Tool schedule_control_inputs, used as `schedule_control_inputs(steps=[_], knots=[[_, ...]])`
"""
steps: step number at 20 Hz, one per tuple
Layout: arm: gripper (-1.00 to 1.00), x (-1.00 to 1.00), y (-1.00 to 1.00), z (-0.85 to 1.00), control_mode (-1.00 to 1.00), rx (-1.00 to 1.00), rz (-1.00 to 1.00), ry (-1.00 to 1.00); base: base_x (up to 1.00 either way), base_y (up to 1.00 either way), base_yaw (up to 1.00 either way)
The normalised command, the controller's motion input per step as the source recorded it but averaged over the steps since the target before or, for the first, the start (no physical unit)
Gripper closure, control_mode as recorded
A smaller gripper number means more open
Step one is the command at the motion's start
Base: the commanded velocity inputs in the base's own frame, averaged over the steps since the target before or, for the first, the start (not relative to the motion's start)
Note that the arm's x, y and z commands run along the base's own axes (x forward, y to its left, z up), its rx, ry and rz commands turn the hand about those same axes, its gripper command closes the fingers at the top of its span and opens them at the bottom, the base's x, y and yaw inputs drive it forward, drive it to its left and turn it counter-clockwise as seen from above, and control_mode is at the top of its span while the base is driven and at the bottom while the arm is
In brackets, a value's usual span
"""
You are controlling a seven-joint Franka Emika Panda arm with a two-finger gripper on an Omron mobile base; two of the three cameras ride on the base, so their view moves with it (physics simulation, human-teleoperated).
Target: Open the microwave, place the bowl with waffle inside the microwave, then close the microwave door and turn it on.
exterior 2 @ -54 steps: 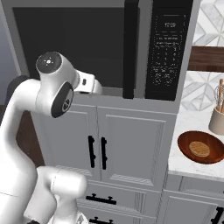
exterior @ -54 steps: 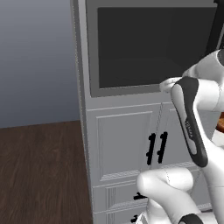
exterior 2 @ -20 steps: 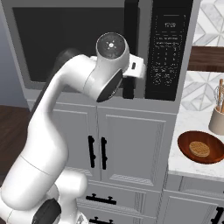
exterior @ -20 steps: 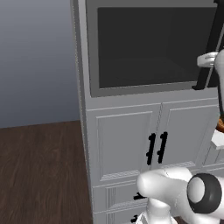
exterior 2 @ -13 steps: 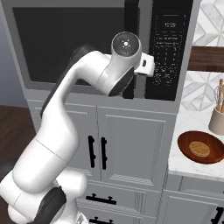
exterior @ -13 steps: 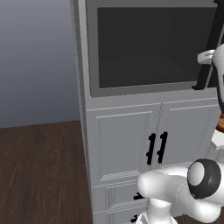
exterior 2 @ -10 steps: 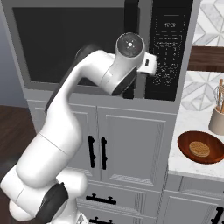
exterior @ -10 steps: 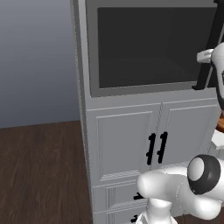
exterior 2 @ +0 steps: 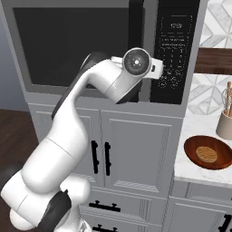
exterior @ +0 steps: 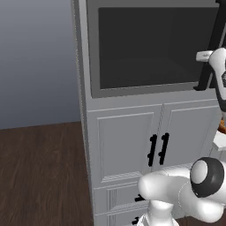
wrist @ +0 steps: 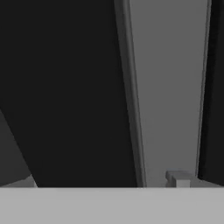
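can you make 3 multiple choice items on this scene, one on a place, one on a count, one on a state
1. Where is the bowl?
A. inside the microwave
B. on the counter right of the microwave
C. on the floor

2. How many black handles are on the two cabinet doors under the microwave?
A. two
B. four
C. none

3. The microwave door is
A. wide open
B. removed
C. shut

Answers: 1 B, it sits on the white counter with the waffle in it. 2 A, one bar handle per door, side by side. 3 C, the door lies flush in its frame.
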Motion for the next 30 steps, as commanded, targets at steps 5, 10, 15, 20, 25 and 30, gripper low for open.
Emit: schedule_control_inputs(steps=[5, 10, 15, 20, 25, 30], knots=[[1.0, 0.33, 0.01, -0.01, -1.0, 0.0, 0.0, 0.08, 0.0, 0.0, 0.0], [1.0, -0.63, 0.1, 0.0, -1.0, 0.0, -0.15, 0.03, 0.0, 0.0, 0.0], [1.0, -1.0, 0.15, 0.0, -1.0, 0.0, -0.3, -0.15, 0.0, 0.0, 0.0], [1.0, -1.0, 0.24, 0.01, -1.0, -0.04, -0.49, -0.12, 0.0, 0.0, 0.0], [1.0, -1.0, 0.52, 0.1, -1.0, -0.17, -0.4, -0.46, 0.0, 0.0, 0.0], [1.0, -1.0, 0.7, 0.35, -1.0, -0.24, -0.35, -0.42, 0.0, 0.0, 0.0]])
